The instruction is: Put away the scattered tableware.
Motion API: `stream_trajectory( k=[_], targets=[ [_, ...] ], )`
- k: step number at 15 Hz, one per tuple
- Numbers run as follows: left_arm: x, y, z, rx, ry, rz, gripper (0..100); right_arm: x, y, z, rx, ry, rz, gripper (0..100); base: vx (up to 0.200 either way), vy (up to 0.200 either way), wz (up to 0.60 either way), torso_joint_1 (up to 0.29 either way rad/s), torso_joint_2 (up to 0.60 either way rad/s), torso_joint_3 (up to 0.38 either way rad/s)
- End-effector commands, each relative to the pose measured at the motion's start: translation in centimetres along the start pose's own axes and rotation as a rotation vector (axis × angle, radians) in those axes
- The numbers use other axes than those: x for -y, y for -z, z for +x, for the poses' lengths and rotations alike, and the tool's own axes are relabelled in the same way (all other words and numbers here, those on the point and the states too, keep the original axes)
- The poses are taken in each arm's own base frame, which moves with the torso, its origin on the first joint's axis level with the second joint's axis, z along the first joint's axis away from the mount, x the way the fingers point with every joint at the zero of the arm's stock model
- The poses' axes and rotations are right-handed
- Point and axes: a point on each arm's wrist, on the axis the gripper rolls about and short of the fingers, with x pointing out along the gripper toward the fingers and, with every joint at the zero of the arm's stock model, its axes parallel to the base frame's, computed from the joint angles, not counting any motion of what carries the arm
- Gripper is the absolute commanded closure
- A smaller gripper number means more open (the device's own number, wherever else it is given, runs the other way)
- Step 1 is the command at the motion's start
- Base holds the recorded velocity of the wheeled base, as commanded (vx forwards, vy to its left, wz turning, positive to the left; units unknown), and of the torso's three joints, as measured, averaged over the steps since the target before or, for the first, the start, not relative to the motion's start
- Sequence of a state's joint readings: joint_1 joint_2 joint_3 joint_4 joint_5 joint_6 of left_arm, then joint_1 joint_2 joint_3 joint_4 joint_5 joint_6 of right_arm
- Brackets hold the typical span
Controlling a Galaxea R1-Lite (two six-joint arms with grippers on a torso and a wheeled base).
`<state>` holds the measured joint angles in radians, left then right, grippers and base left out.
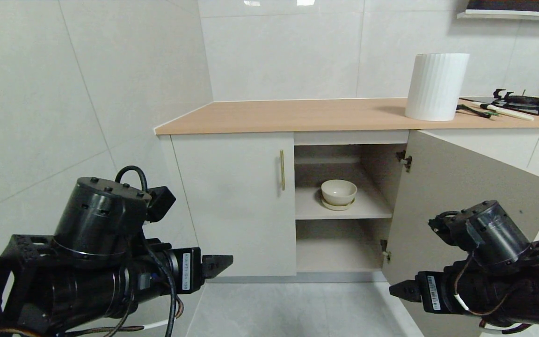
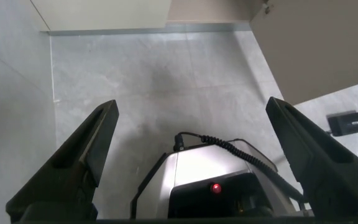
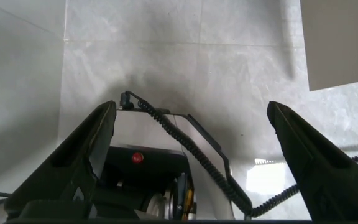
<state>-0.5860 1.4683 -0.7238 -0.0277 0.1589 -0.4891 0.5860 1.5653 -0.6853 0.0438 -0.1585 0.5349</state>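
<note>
A cream bowl sits on a small cream plate on the upper shelf of the open cabinet under the counter. My left gripper hangs low at the left, well short of the cabinet, and is open and empty above the floor. My right gripper hangs low at the right, beside the open door, also open and empty. Some long-handled utensils lie on the counter by the stove.
The cabinet's right door swings out toward my right arm. The left door is shut, with a brass handle. A tall white ribbed container stands on the wooden counter. A gas stove is at the far right.
</note>
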Motion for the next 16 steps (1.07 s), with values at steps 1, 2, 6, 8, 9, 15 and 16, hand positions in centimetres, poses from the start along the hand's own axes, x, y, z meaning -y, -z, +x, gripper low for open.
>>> stream_trajectory(
  k=[1, 2, 6, 8, 9, 15, 16],
  targets=[
    [0.0, 0.0, 0.1, -0.002, -0.002, 0.0, 0, 0.3, 0.0, 0.2, -0.014, 0.017, 0.002, 0, 0.0, -0.2, 0.0, 0.002, -0.01, 0.002],
    [0.0, 0.0, 0.1, -0.001, -0.003, 0.0, 0, 0.4, 0.0, 0.1, -0.019, 0.022, -0.002, 0, 0.0, -0.2, 0.0, -0.002, 0.0, 0.002],
    [0.0, 0.0, 0.2, -0.006, -0.004, 0.001, 0, 0.8, 0.3, -0.3, -0.055, 0.047, -0.033, 0, 0.0, -0.2, 0.0, 0.004, 0.01, 0.005],
    [0.0, 0.1, 0.2, -0.007, -0.005, 0.001, 0, 1.0, 0.3, -0.2, -0.067, 0.058, -0.038, 0, 0.0, -0.2, 0.0, 0.002, 0.0, 0.005],
    [0.0, 0.1, 0.2, -0.009, -0.005, 0.001, 0, 1.3, 0.2, -0.2, -0.066, 0.066, -0.033, 0, 0.0, -0.2, 0.0, 0.002, 0.0, 0.002],
    [0.0, 0.0, 0.4, -0.01, -0.006, -0.001, 0, 5.0, -0.7, -3.0, -0.103, 0.213, -0.081, 0, 0.0, -0.1, 0.0, 0.0, 0.0, 0.001],
    [0.0, 0.1, 0.4, -0.013, -0.007, 0.0, 0, 5.5, -0.9, -4.0, -0.116, 0.23, -0.08, 0, 0.0, 0.0, 0.0, 0.0, 0.0, 0.0]
  ],
)
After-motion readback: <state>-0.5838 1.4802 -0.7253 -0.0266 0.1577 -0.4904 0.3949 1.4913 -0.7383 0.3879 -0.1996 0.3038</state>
